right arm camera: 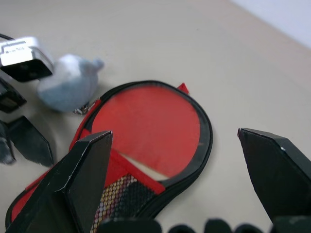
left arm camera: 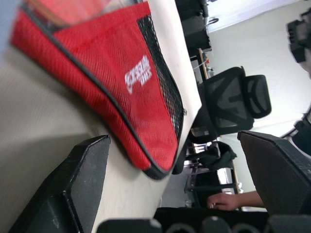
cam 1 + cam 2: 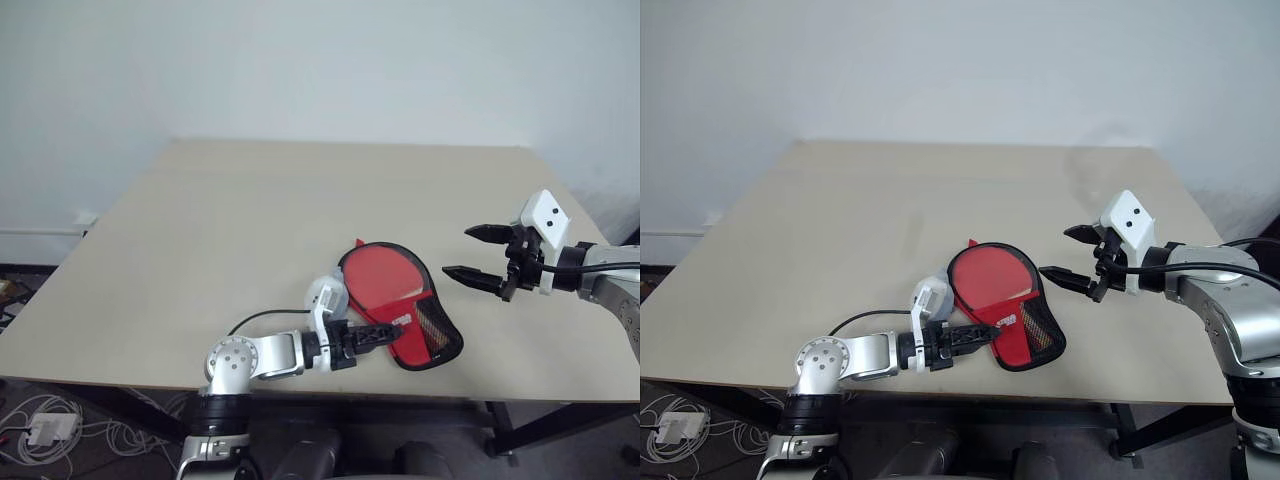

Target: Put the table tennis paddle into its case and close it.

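A beige table [image 3: 250, 230] fills the middle of the head views, under a plain white wall. Near its front edge, lower centre-right of the frame, lies the case [image 3: 425, 335], a soft red pouch with black edging, a white logo and a black mesh panel. The table tennis paddle [image 3: 380, 278] sits inside it: its round red face shows through the open mouth, and a sliver of the light wooden handle peeks out where the flap begins. In the right wrist view a small grey-blue charm [image 1: 68, 87] lies on the table just beside the case's rim.

The left gripper [image 3: 392, 335], in the lower centre, has its two black fingers spread apart at the case's near edge and grips nothing. The right gripper [image 3: 470, 255], at the right of the frame, hangs above the table just right of the case, fingers also wide apart and empty.

By my reading, the paddle is largely in place, and closing the case is what remains.

The zip and its pull are hard to make out. How much of the handle is covered cannot be told. The left wrist view shows office chairs and a person's hand [image 2: 228, 200] beyond the table edge.
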